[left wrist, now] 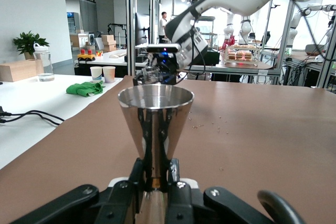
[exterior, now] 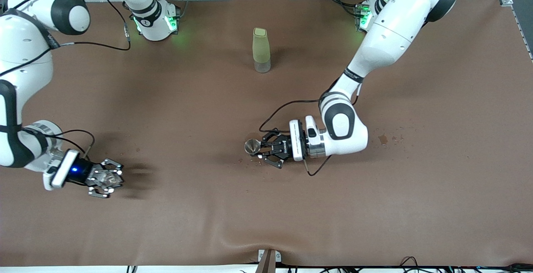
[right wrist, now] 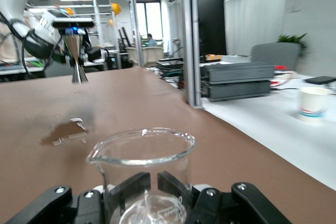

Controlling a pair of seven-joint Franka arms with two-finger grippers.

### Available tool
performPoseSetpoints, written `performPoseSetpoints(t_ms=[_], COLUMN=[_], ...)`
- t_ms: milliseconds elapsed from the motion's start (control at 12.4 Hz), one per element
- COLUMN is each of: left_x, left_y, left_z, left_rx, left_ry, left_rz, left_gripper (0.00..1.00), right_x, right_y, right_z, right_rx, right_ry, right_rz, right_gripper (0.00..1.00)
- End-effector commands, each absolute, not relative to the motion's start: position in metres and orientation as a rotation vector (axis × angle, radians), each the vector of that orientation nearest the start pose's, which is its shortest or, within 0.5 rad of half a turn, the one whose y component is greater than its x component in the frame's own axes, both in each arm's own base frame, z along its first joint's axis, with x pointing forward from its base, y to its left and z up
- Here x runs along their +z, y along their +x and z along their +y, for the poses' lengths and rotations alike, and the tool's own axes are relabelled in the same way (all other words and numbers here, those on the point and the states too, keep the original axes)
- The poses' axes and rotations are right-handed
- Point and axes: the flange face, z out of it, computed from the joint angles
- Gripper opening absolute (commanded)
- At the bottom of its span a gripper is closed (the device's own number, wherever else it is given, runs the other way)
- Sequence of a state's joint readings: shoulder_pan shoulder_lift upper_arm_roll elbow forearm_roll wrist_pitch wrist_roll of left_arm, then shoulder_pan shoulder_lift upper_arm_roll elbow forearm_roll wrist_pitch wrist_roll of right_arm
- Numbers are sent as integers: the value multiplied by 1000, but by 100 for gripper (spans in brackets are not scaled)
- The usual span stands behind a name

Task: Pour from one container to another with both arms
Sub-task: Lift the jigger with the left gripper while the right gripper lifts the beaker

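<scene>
My left gripper [exterior: 259, 147] is over the middle of the table, shut on a small steel cone-shaped cup [exterior: 252, 146] that stands upright with its mouth up. In the left wrist view the fingers [left wrist: 137, 174] pinch the narrow lower part of the cup [left wrist: 155, 121], and the left gripper [left wrist: 156, 170] lies level. Toward the right arm's end of the table, my right gripper [exterior: 109, 178] is shut on a clear glass beaker [exterior: 106, 177]. In the right wrist view the spouted beaker [right wrist: 142, 161] sits upright in the right gripper [right wrist: 157, 182] and looks empty.
A tall bottle with a pale green sleeve [exterior: 261, 50] stands toward the robots' bases, at mid-table. Small crumbs [exterior: 255, 160] lie under the left gripper. Dark spill marks [exterior: 383, 139] stain the brown cloth [exterior: 374, 206] toward the left arm's end.
</scene>
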State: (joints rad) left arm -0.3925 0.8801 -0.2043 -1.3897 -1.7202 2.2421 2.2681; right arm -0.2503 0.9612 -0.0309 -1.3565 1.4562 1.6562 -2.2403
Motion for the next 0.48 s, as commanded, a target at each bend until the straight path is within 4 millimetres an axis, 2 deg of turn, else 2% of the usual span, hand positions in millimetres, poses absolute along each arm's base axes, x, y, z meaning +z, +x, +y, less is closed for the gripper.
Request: performPoseSetpoints(t_ms=[0,162,323,404], left_x=[216,213,213,213], left_y=[630,634,632,633], left_z=[-427,-428,-432,-430], left_rx=[1169,1180,1180,1182], left_ry=[1431,1443,1441,1444], left_rz=[-1251,-1236,-1230,-1227], left_gripper=[0,0,0,0], right_x=[198,215,236,238], right_y=[719,729,740,739], right_z=[-26,33,91,120], right_rx=[-1137,-1058,-1107,-1112], right_ry=[-1541,-1545,-1505,-1490], right_rz=[-1087,-1082,-1056,-1044], right_gripper=[0,0,0,0])
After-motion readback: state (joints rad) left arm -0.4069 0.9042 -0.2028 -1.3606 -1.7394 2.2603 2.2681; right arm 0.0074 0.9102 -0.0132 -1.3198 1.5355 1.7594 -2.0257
